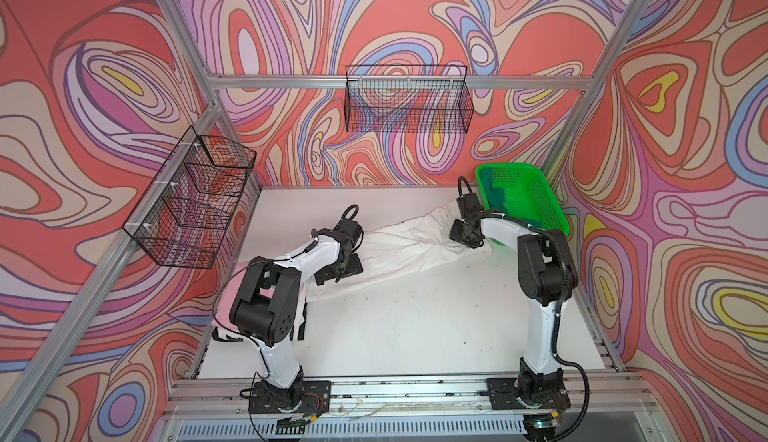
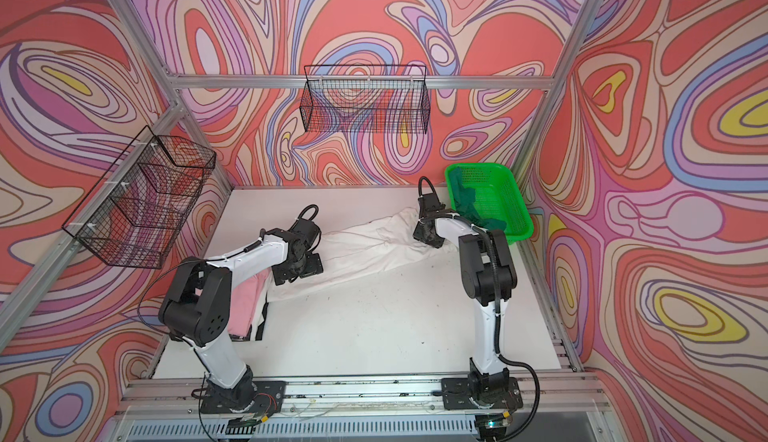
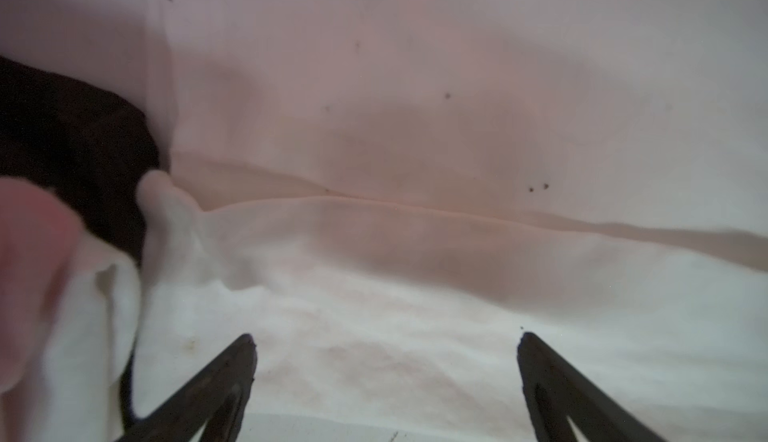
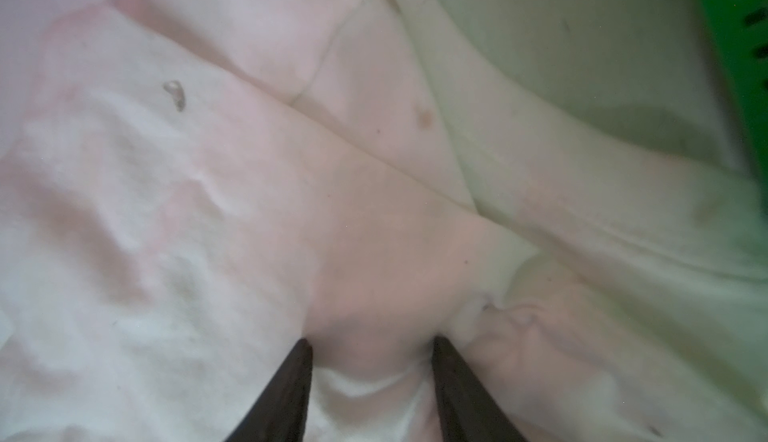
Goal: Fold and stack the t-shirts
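Here the left gripper [image 3: 384, 336] stands with its jaws wide apart and nothing between them, poised just above the left end of the white t-shirt [image 1: 399, 244]. The right gripper [image 4: 372, 340] is about half closed, its fingers [image 4: 446, 361] pressed down into the shirt's far right end with a bunched fold of the white cloth caught between them. In both top views that shirt lies on the table [image 1: 395, 323] as a long, creased band. It runs from near the left arm, across the middle, up to the far right, where it meets the green basket [image 1: 540, 195]. Small brownish stains show on the cloth in the wrist views. The dark green t-shirt [image 2: 467, 199] is heaped inside the basket, spilling toward its near left rim. At the near left, partly under the left arm, the pink t-shirt [image 2: 243, 303] lies folded on a dark cloth [image 3: 75, 149], just beside the white shirt's end. Two black wire baskets [image 1: 409, 103] hang on the patterned walls.
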`<state>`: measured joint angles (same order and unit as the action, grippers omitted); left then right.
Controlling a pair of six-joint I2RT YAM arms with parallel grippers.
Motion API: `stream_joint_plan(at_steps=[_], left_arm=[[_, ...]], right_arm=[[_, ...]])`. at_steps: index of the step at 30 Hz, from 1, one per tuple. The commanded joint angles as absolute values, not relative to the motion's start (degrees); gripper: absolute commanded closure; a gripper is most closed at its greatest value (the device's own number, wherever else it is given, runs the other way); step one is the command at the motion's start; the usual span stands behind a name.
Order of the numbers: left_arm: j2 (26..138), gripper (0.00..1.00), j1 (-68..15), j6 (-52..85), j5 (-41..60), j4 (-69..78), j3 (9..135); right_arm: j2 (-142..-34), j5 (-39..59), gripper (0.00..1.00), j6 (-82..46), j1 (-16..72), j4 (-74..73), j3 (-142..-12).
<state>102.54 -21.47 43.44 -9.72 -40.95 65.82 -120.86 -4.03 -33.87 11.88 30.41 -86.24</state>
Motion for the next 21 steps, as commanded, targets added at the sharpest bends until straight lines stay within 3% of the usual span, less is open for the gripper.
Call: stream_joint_plan(at_steps=[1,11,21], left_arm=[[104.72,0.0,-21.83,46.49,-6.19,-39.65,62.54],[104.08,0.0,-25.46,50.86,-0.9,-37.14,55.97],[99.82,0.0,-35.16,59.94,6.69,-33.44,48.32]], right_arm=[[-122.92,-2.12,0.5,-33.91,12.3,31.94,-85.99],[-127.64,-0.78,0.5,-34.08,12.3,31.77,-91.73],[-135.82,-1.89,0.5,-30.12,12.3,37.23,-106.16]])
